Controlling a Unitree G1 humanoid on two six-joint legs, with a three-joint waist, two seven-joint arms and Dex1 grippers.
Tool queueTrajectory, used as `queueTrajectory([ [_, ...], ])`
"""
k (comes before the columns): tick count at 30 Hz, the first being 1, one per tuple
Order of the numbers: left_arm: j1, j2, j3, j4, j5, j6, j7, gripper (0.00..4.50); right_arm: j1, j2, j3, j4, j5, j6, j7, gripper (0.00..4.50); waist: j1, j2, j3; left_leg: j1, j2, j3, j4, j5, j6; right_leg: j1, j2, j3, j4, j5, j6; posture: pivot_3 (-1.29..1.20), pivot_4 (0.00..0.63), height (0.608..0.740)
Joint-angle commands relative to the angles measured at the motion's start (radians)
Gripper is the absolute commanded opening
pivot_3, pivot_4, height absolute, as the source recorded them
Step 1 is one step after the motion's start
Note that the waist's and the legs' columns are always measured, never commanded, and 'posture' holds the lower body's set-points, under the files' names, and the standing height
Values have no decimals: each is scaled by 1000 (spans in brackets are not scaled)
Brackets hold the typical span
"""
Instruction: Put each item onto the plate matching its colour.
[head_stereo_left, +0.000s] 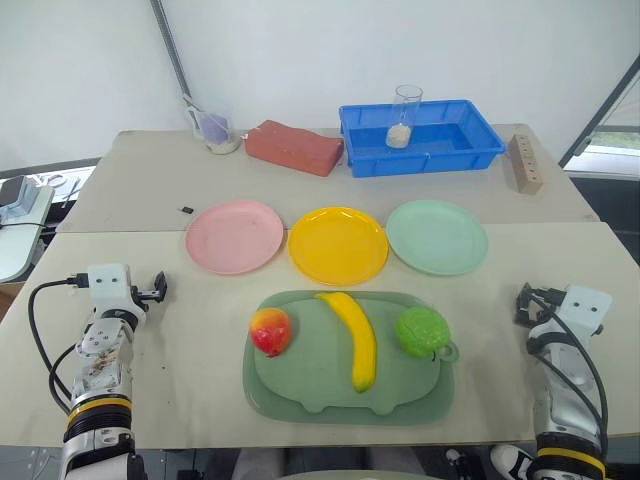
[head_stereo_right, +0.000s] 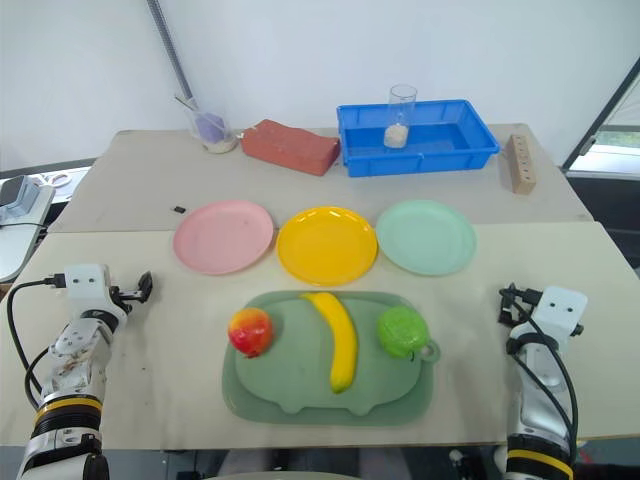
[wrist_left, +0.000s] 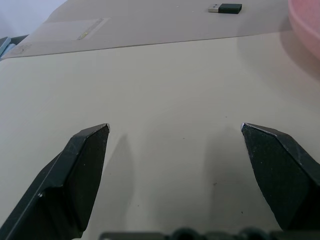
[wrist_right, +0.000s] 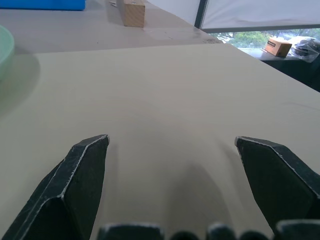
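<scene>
Pink plate (wrist_left: 306, 25) cut off at edge; mint plate (wrist_right: 4, 45) likewise.

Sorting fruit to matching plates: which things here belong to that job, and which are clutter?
Job: peach, banana, green fruit; pink plate, yellow plate, mint plate.

Clutter: green tray, blue bin, brick, wooden block, two cups.
</scene>
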Motion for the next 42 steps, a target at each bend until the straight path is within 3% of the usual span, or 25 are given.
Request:
queueTrajectory([
  [1, 7, 7, 8, -9, -21, -2, -21, 4500, 4, -15, -22, 3, -2, 16, 4, 4460, 0, 0, 0, 0, 0, 0, 0, 0, 0, 0, 0, 0, 0, 0, 0, 0, 150, 740],
  [7, 1, 83, 28, -131, -169, 71, -277, 4500, -16, -84, 7, -76, 19, 62, 113, 4460, -4, 0, 1, -3, 0, 0, 0, 0, 0, -3, 0, 0, 0, 0, 0, 0, 150, 740],
  [14, 29, 255, -50, -400, -279, 226, -598, 4500, -71, -259, 98, -279, 124, 233, 427, 4460, -27, 9, 3, -7, 0, 0, -1, 0, 0, -7, 0, 0, 1, 0, 0, 0, 150, 740],
  [21, 67, 389, -184, -720, -400, 386, -862, 4500, -171, -452, 201, -526, 415, 505, 823, 4460, -24, 9, 4, -8, 0, 0, -1, 0, 1, -9, 1, 1, 1, 0, 0, 0, 150, 740],
  [24, 84, 420, -249, -790, -395, 378, -946, 4500, -230, -492, 253, -614, 538, 624, 917, 4460, -24, 10, 5, -9, 0, 0, -1, 0, 1, -10, 1, 2, 0, 0, 0, 0, 150, 740],
  [32, 80, 368, -437, -714, -216, 165, -1025, 4500, -311, -541, 455, -807, 625, 755, 1050, 4460, -17, 10, 5, -13, 0, 0, 0, -1, 1, -16, 0, 2, -1, 0, -1, 0, 150, 740],
  [42, 27, 255, -528, -554, -94, 89, -969, 4500, -326, -525, 485, -867, 657, 809, 1027, 4460, -6, 10, 5, -14, 0, 0, 3, 0, 1, -17, 0, 1, 0, 0, -1, 0, 150, 740],
])
